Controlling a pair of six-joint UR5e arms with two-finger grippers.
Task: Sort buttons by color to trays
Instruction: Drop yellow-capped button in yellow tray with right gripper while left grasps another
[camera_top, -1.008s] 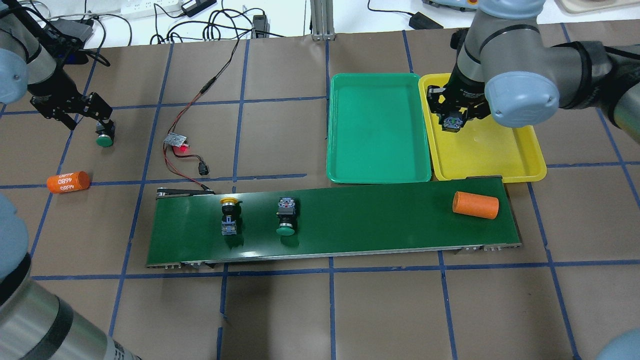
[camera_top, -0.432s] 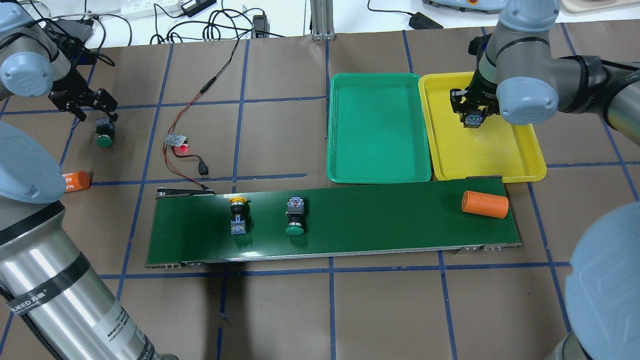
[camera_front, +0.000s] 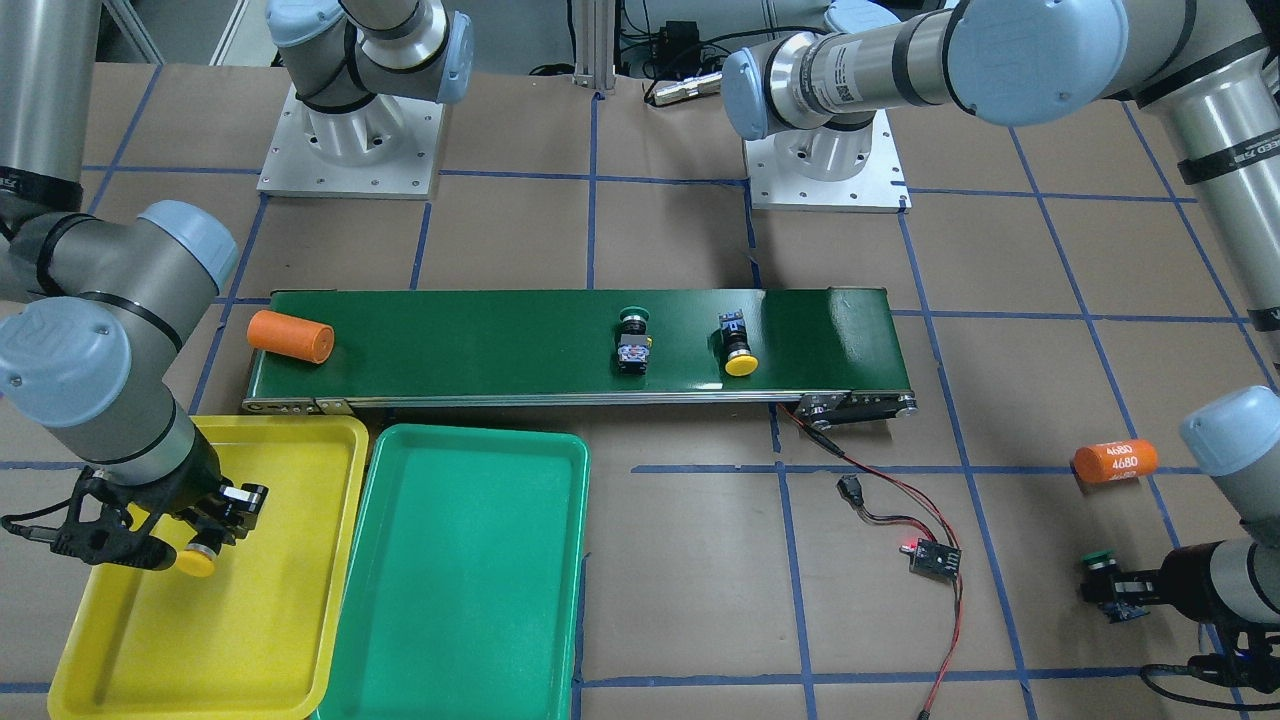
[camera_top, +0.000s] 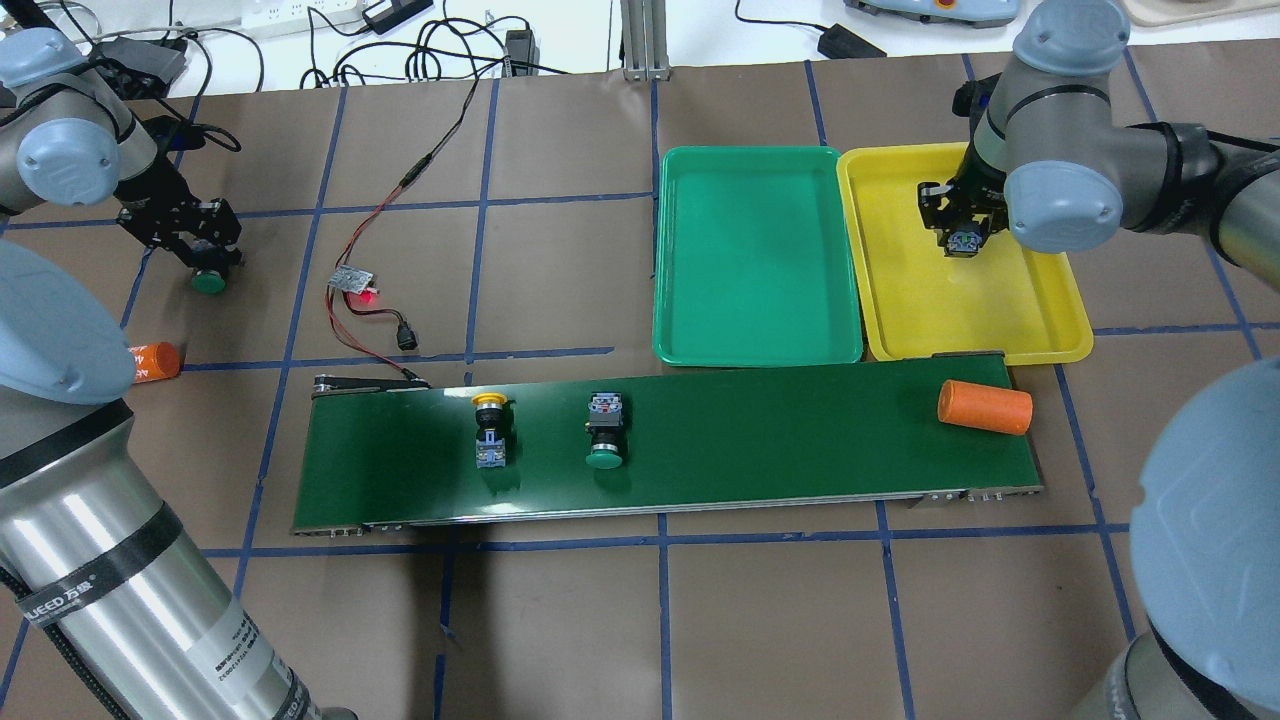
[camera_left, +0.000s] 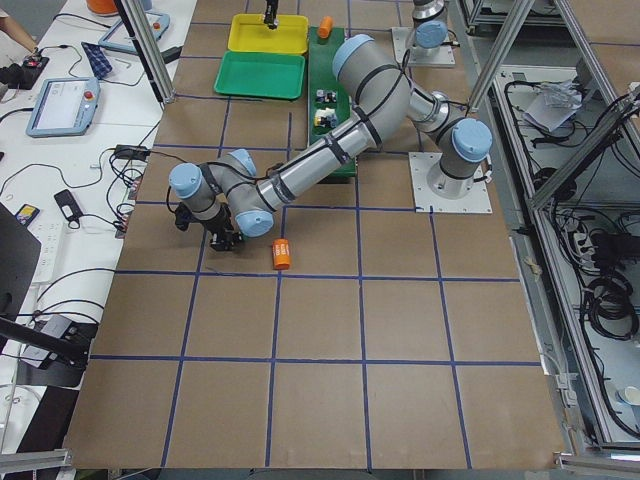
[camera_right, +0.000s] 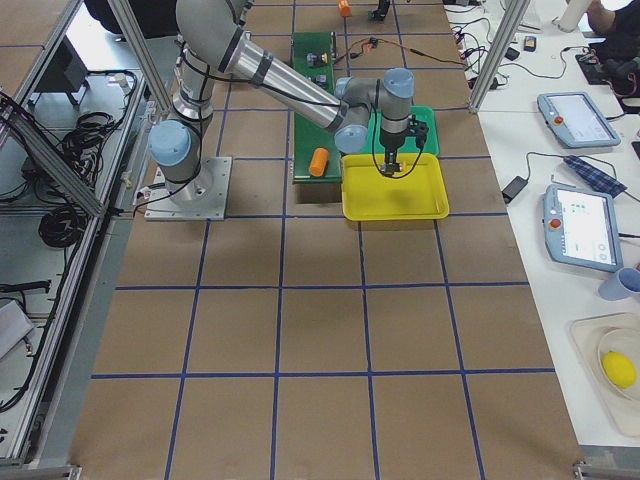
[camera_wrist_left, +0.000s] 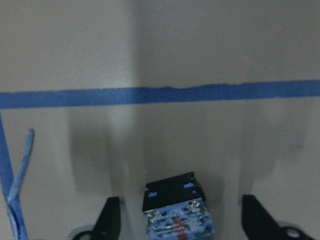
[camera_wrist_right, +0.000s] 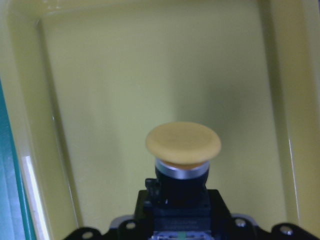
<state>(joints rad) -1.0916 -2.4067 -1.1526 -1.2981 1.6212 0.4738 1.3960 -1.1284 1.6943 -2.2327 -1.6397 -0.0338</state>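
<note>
My right gripper (camera_top: 963, 238) is shut on a yellow-capped button (camera_wrist_right: 183, 142) and holds it cap down over the yellow tray (camera_top: 1000, 320). The green tray (camera_top: 757, 160) lies beside it. My left gripper (camera_top: 207, 262) is open at the far left of the table, its fingers either side of a green-capped button (camera_top: 208, 283), with gaps on both sides in the left wrist view (camera_wrist_left: 175, 210). On the dark green conveyor belt (camera_top: 760, 450) lie another yellow button (camera_top: 490, 428) and another green button (camera_top: 605, 435).
An orange cylinder (camera_top: 984, 407) lies at the belt's right end, near the yellow tray. A second orange cylinder (camera_top: 152, 361) lies on the table at the left. A small circuit board (camera_top: 352, 281) with a red light and wires lies behind the belt.
My left gripper has come down around the green button. My right gripper has moved right over the yellow tray with its button. The belt's buttons and cylinder have moved right.
</note>
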